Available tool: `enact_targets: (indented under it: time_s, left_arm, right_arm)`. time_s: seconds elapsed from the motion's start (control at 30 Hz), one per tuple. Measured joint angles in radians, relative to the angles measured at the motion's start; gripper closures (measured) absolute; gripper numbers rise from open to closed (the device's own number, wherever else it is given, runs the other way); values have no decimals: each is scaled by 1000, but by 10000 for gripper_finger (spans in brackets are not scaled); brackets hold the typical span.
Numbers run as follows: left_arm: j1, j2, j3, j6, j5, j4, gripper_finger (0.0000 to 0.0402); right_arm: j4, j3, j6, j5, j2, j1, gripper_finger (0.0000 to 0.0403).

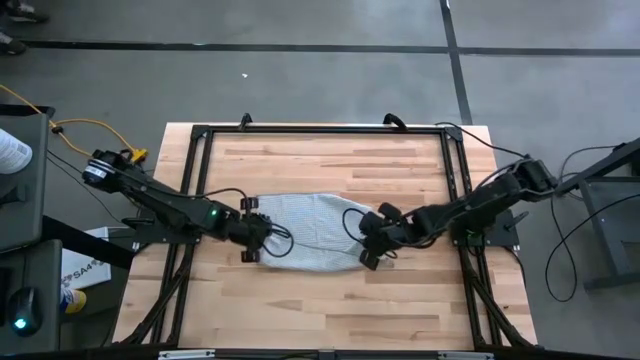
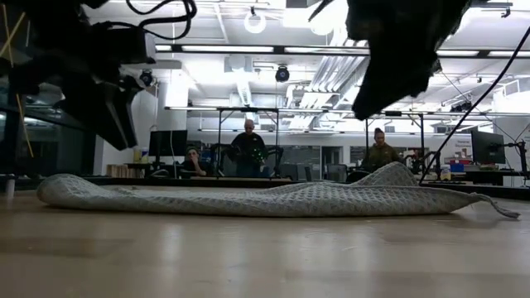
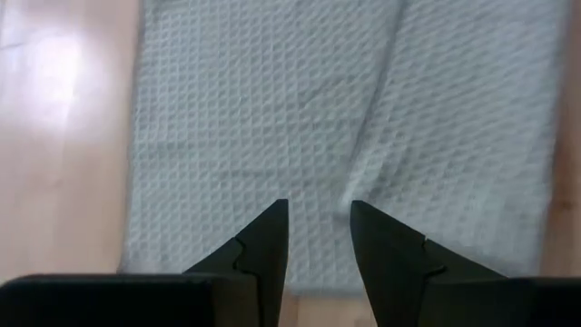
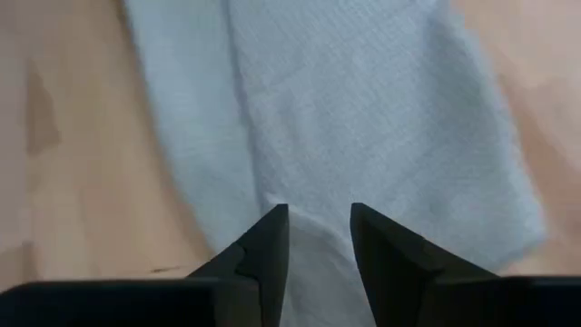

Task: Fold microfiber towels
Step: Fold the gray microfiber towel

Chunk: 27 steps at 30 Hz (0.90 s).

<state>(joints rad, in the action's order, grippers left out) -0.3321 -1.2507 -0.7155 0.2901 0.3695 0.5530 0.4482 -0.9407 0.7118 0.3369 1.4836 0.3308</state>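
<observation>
The light grey-blue ribbed towel [image 1: 312,232] lies on the middle of the wooden table [image 1: 320,300], with one layer folded over another and a low hump [image 2: 396,175] at one end. My left gripper [image 1: 262,238] hangs open over the towel's left end, with the cloth showing below its fingers in the left wrist view [image 3: 318,207]. My right gripper [image 1: 368,242] hangs open over the towel's right end [image 4: 318,209]. In the low view both grippers stand clear above the towel [image 2: 273,199].
A black metal frame [image 1: 320,130] runs along the table's far edge and both sides. Bare wood lies near and far of the towel. Cables loop off both grippers above the cloth [image 1: 352,215]. People [image 2: 248,141] are in the room behind the table.
</observation>
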Motion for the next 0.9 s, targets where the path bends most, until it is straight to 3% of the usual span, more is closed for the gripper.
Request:
enact_targets:
  time_s: [0.23,0.4,0.9]
  left_arm:
    - [47,0,63,-25,-148,-116,281]
    - [51,0,95,-11,-190,-150,281]
    - [51,0,110,45,-270,-129,281]
  right_arm:
    - [-33,46,0,-60,-1,0,295]
    - [-39,66,31,-108,10,18,296]
    - [-76,122,123,-99,14,72,296]
